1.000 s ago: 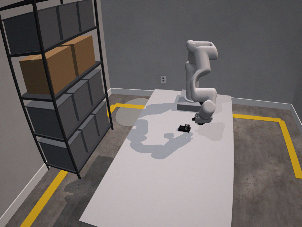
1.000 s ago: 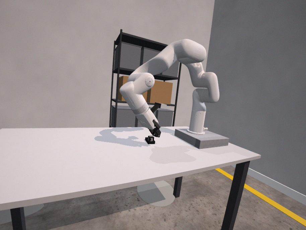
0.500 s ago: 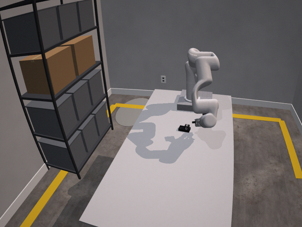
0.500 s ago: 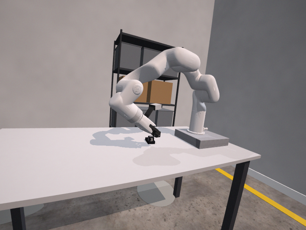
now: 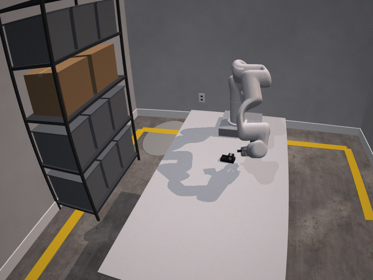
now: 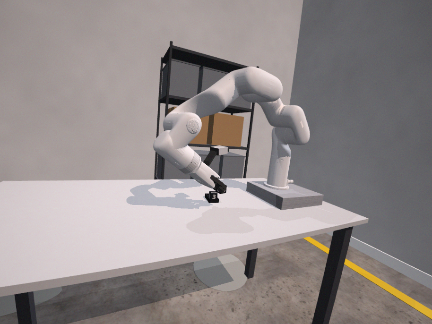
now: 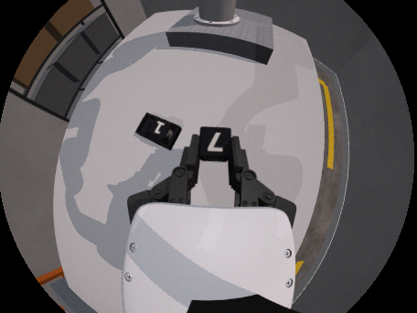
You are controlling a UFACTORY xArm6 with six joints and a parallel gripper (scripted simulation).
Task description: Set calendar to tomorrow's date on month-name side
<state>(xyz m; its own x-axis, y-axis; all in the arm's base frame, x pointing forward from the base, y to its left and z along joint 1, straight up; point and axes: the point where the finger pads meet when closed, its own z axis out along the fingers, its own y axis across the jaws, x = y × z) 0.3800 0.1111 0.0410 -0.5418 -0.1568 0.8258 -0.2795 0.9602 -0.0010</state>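
Black cube [image 7: 215,143] is out and grasped in my fingers [image 5: 239,150] [image 6: 221,190]; other cube [image 5: 230,156] [image 6: 213,196] [image 7: 168,134] sits in tray [image 5: 224,158] [image 6: 211,201] [image 7: 145,124], reorienting and placing left.

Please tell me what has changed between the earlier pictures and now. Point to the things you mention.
The wrist [image 5: 256,149] [image 6: 174,155] has come down and swung out, away from the base, leaving the gripper [image 5: 240,150] [image 6: 221,189] [image 7: 214,145] tilted flatter. Nothing visibly was let go: the gripper is shut on a cube [image 7: 216,143]. The tray [image 5: 223,158] [image 6: 212,201] [image 7: 143,124] and its cube [image 5: 230,156] [image 6: 213,196] [image 7: 156,126] stayed put.
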